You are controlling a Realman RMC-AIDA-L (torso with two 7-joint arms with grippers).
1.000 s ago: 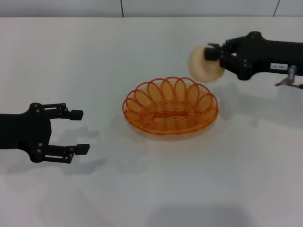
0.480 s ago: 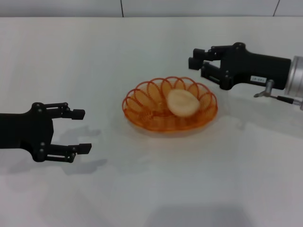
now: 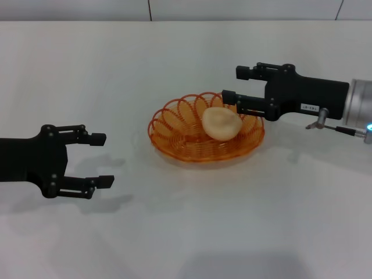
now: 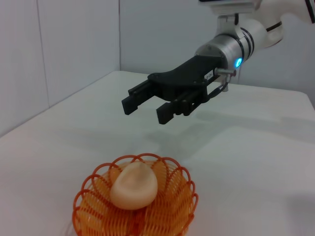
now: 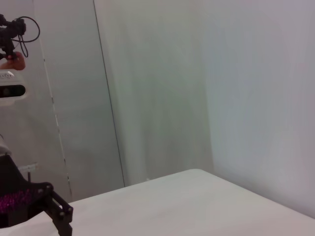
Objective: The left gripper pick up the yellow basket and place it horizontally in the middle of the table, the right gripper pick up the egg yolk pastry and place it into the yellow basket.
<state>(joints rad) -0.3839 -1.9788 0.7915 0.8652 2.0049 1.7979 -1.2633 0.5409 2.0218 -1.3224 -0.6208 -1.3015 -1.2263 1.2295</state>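
The yellow basket (image 3: 192, 145) lies flat in the middle of the white table (image 3: 232, 232). The egg yolk pastry (image 3: 221, 123) rests inside it, towards its right side. My right gripper (image 3: 232, 85) is open and empty, held over the basket's right rear rim just beside the pastry. My left gripper (image 3: 102, 160) is open and empty, low over the table well to the left of the basket. The left wrist view shows the basket (image 4: 93, 206) with the pastry (image 4: 134, 186) in it and the right gripper (image 4: 146, 109) hanging open above and behind them.
The table's far edge meets a pale wall (image 3: 174, 9). The right wrist view shows walls (image 5: 197, 98), a strip of tabletop (image 5: 187, 201), and a dark arm part (image 5: 29, 204) and other equipment at its edge.
A little earlier my right gripper held the pastry above the basket's right rear. It opened and the pastry dropped into the basket. The gripper then sank closer to the rim. The left arm barely moved.
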